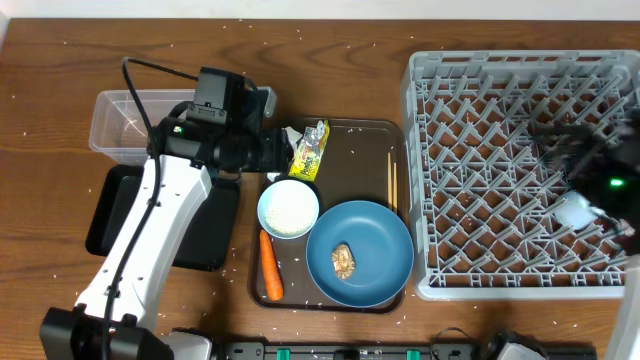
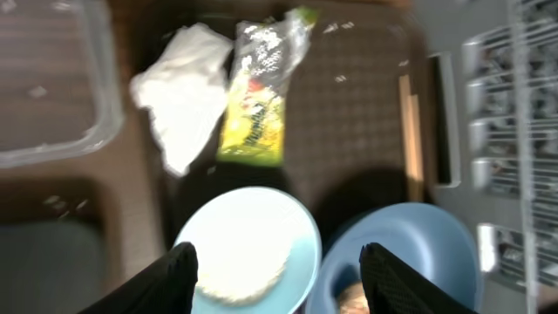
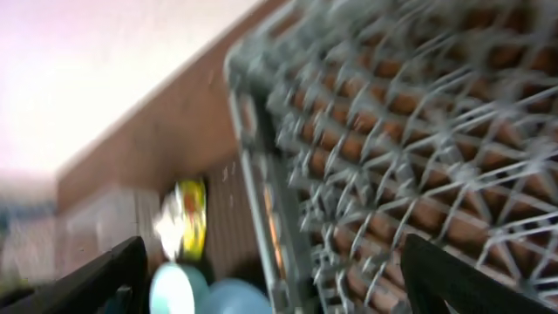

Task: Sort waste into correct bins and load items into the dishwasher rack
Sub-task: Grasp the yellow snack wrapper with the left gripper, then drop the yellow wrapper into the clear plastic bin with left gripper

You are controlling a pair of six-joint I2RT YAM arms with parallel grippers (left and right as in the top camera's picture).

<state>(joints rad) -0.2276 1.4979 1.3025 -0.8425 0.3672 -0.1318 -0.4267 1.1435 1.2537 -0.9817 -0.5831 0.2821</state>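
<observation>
Lying at the far-left corner of the dark brown serving tray (image 1: pixel 350 150), the small yellow-green wrapper (image 2: pixel 257 96) has its long axis running near to far, the far end leaning slightly toward the dishwasher rack (image 1: pixel 500 60). The crumpled white napkin (image 2: pixel 179 87) touches its left side, and the white bowl (image 1: pixel 288 208) sits just nearer. The left arm slants up from the near-left edge across the black tray (image 1: pixel 100 215). The left gripper (image 2: pixel 283 279) hovers above the bowl, fingers spread and empty. The right gripper (image 3: pixel 270 262) hangs blurred over the rack, fingers wide apart and empty.
</observation>
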